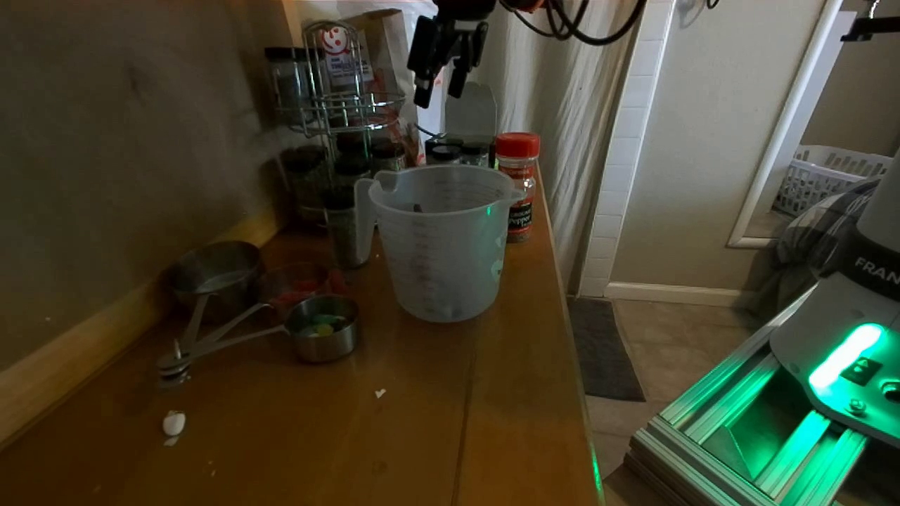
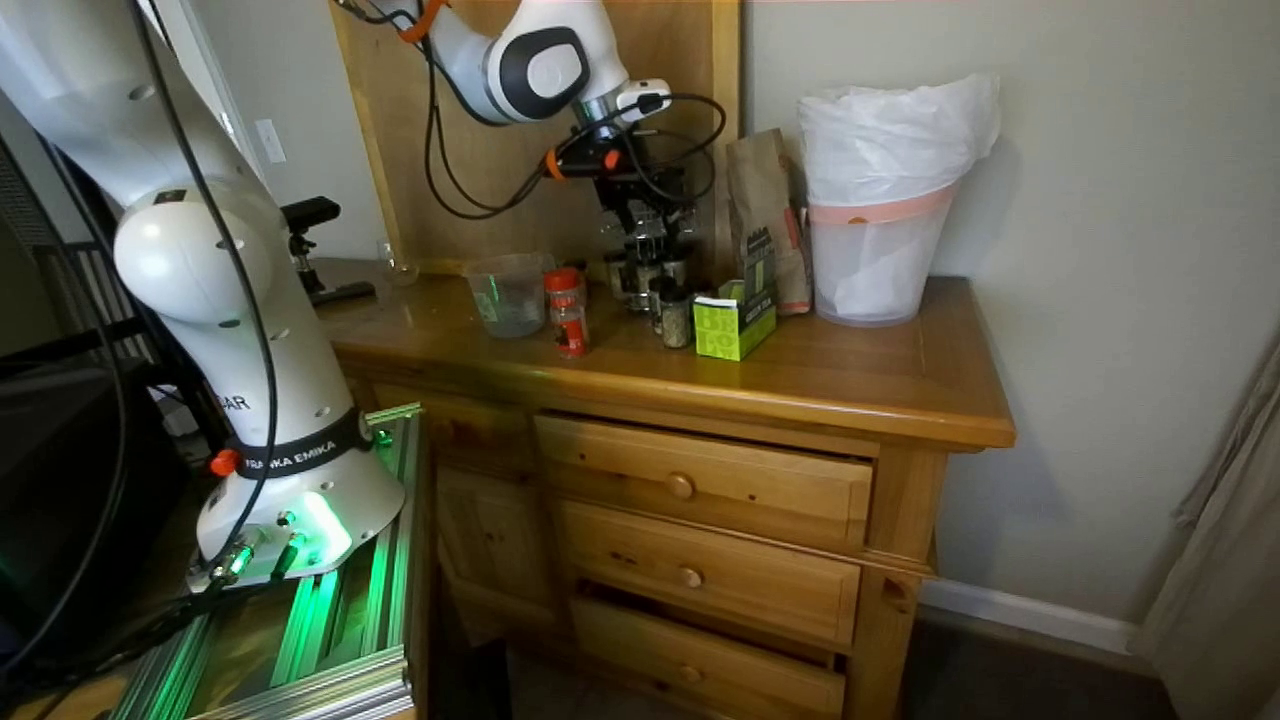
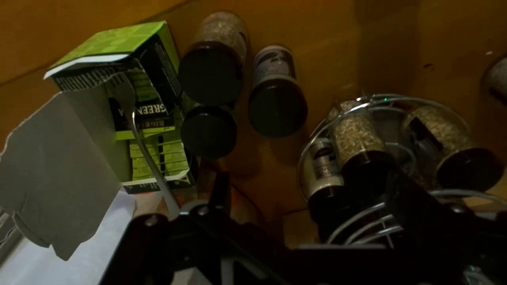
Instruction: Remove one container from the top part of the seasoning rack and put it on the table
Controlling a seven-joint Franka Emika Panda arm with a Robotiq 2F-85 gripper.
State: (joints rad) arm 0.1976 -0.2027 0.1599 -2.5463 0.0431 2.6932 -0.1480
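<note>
Small white object [image 1: 174,423] near left on table [image 1: 394,443]; steel measuring cups [image 1: 325,341] beyond it; translucent measuring cup [image 1: 450,253] to their right; red-lidded pepper jar [image 1: 519,184] past that. Far left, dark-lidded spice jar [image 1: 287,83] in upper tier of seasoning rack [image 1: 327,105]. End effector [image 1: 439,97] high, right of rack, spread.

The counter [image 1: 337,436] is brown wood, smooth and slightly glossy; the seasoning rack [image 1: 337,130] is shiny metal wire. The spice jars [image 3: 358,132] appear to be clear glass, with dark lids [image 3: 277,109] of dull finish. The measuring cup [image 1: 446,246] is cloudy translucent plastic. The nearest measuring scoop [image 1: 330,341] and the fork [image 3: 145,150] show smooth, reflective metal. The green box [image 2: 722,328] is printed card; its torn flap [image 3: 59,178] is matt and rough-edged. The bag [image 2: 762,205] is brown paper, the bin liner [image 2: 890,140] thin crumpled plastic, the pincer [image 1: 439,93] matt black.
</note>
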